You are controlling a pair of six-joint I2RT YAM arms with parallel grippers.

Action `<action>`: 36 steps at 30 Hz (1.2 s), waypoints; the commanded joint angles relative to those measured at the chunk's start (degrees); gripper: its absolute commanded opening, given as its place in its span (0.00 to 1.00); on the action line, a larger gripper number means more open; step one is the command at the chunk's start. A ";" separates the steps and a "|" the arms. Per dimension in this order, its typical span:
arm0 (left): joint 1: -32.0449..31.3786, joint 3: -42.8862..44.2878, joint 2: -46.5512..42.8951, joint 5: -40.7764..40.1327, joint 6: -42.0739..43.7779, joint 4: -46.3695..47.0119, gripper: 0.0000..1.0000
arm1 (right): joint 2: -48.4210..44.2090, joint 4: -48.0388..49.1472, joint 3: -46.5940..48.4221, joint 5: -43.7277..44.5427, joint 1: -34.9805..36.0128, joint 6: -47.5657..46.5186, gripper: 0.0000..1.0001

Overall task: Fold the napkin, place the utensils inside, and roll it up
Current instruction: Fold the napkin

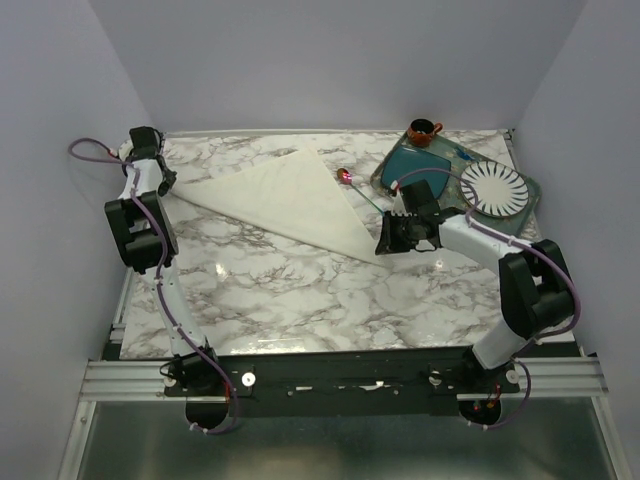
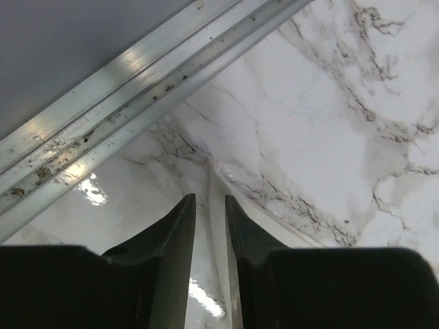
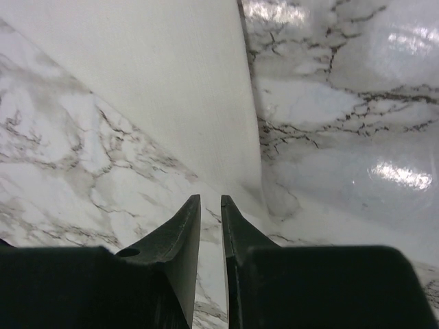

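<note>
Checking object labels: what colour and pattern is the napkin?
Plain cream-white napkin, no pattern; best seen in the right wrist view.

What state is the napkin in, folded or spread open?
Folded. The napkin lies flat as a triangle, not a full square.

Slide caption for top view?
Napkin folded into a triangle on the marble table, both arms' jaws at its long-edge corners, spoon beside it.

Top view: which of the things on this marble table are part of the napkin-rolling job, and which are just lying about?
Part of the job:
- napkin, lying folded into a triangle
- spoon, beside the napkin's right edge

Just lying about:
- brown cup
- white ribbed plate
- teal dish
</note>
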 commanded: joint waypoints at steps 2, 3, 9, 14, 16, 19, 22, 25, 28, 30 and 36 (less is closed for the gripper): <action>-5.94 -6.38 -10.58 1.54 2.03 3.19 0.36 | 3.77 -0.36 6.54 -2.86 -0.11 -0.13 0.27; -7.26 -8.58 -12.09 1.99 1.68 4.08 0.37 | 5.61 -0.10 7.25 -3.65 -0.11 0.13 0.27; -17.81 -31.33 -25.10 9.54 -3.49 16.64 0.29 | 10.01 1.75 13.13 -7.87 3.39 1.54 0.30; -23.35 -41.64 -27.05 16.85 -5.53 23.69 0.21 | 14.94 1.75 17.36 -9.28 5.34 2.86 0.32; -23.10 -44.00 -27.13 16.23 -5.79 23.87 0.20 | 14.50 1.75 15.17 -6.39 5.25 1.81 0.32; -21.25 -45.25 -26.96 16.58 -5.61 25.89 0.21 | 12.31 1.57 10.69 -1.73 4.99 0.05 0.32; -19.76 -45.95 -25.55 15.71 -5.61 24.40 0.21 | 9.94 2.01 5.96 0.65 4.38 -0.48 0.32; -20.28 -47.53 -27.91 12.82 -5.00 23.96 0.21 | 6.95 1.75 2.26 3.64 4.11 -1.53 0.32; -22.38 -48.06 -34.06 9.57 -2.98 23.96 0.26 | 1.52 0.87 1.01 3.29 4.11 -1.80 0.41; -25.19 -47.71 -37.76 9.20 -2.98 23.08 0.32 | -0.35 0.87 3.55 3.55 4.20 -2.93 0.58; -33.27 -49.20 -44.61 11.13 -5.96 22.99 0.58 | 10.43 -2.71 24.41 12.51 3.50 -11.97 0.84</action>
